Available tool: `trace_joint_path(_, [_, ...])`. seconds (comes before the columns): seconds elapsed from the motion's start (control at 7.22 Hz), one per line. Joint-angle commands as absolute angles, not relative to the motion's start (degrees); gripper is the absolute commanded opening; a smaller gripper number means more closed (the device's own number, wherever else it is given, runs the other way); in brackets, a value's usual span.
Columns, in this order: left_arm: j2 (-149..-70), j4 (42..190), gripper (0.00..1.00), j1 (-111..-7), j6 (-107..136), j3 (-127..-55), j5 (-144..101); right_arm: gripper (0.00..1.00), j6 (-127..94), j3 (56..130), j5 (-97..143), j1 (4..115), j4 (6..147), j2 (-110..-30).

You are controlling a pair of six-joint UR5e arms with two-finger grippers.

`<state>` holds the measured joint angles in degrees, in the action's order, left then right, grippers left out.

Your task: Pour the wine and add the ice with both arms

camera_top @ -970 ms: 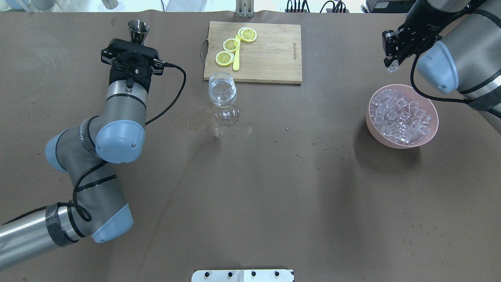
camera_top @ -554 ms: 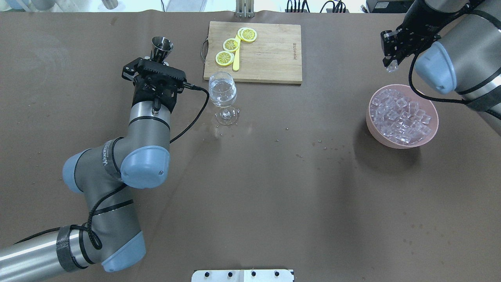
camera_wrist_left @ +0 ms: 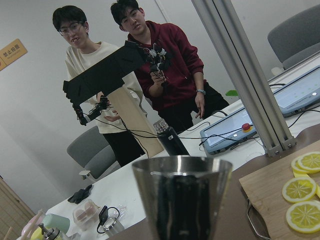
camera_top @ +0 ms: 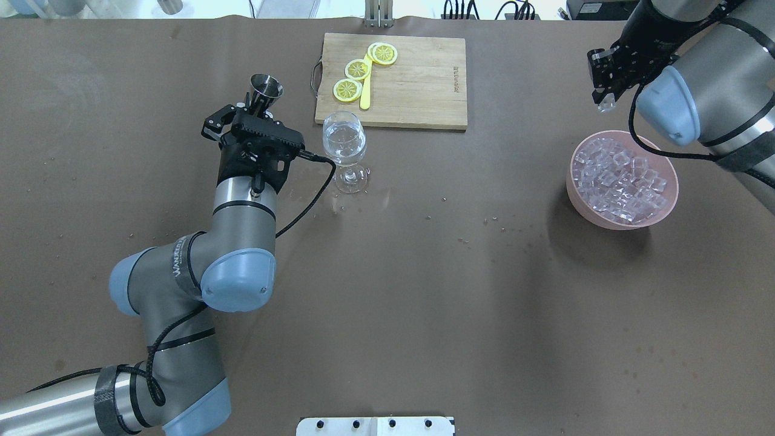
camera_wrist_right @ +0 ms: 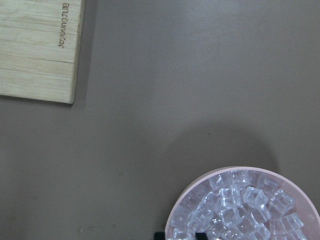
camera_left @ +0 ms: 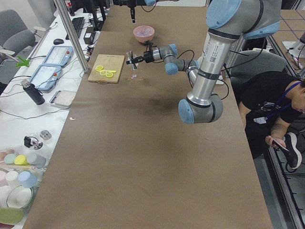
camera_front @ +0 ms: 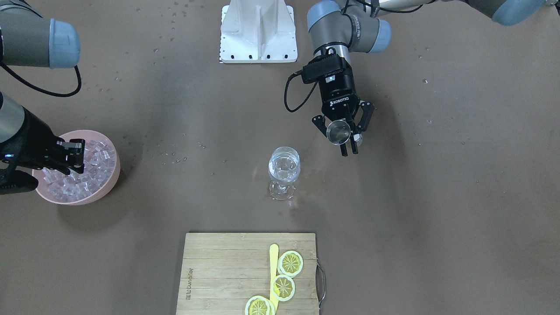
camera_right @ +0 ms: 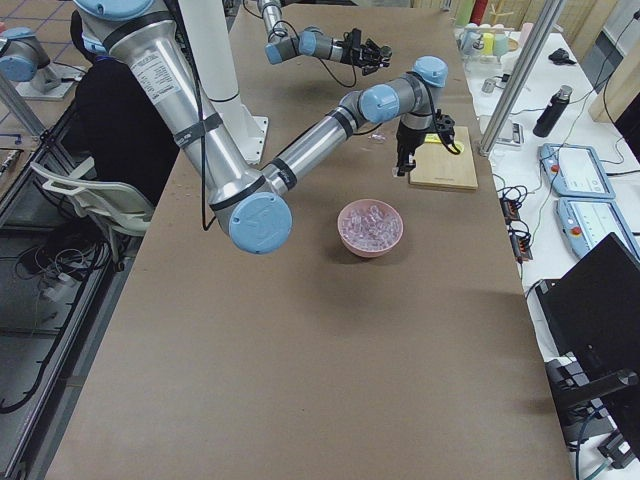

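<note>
Gripping a steel jigger in my left claw, I have my fingers closed narrowly around its waist, its open mouth facing up. It hangs above the brown table, just beside the wine glass at the glass's ten o'clock in the overhead view, without touching it. The glass stands upright with a little clear wine in its bowl. I cannot tell whether any is in the jigger.

My right claw is pinched nearly shut on a single ice cube, held in the air at about eleven o'clock of the pink bowl, beyond its far rim. The rest of the ice lies heaped in that bowl, which sits well apart from the glass at its three o'clock.

At the glass's twelve to one o'clock, close by, lies a wooden cutting board. Four lemon slices rest on its left part beside a yellow stick.
</note>
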<state>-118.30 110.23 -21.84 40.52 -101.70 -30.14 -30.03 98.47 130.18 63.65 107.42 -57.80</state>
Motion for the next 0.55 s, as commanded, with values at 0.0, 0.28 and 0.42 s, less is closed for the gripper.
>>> trace_joint_path(0.0, [-119.96, 110.21, 0.13, -21.36, 40.34, -100.73, -29.79, 0.00, -30.06, 98.79, 129.99, 63.81, 107.49, -57.74])
trace_joint_path(0.28, [-121.46, 108.13, 0.12, -21.27, 40.17, -99.15, -29.79, 0.00, -32.33, 98.53, 129.90, 62.93, 107.32, -57.39])
trace_joint_path(0.42, [-122.07, 106.10, 0.12, -21.27, 40.17, -99.58, -29.79, 0.00, -32.43, 98.26, 129.64, 62.32, 107.23, -57.39])
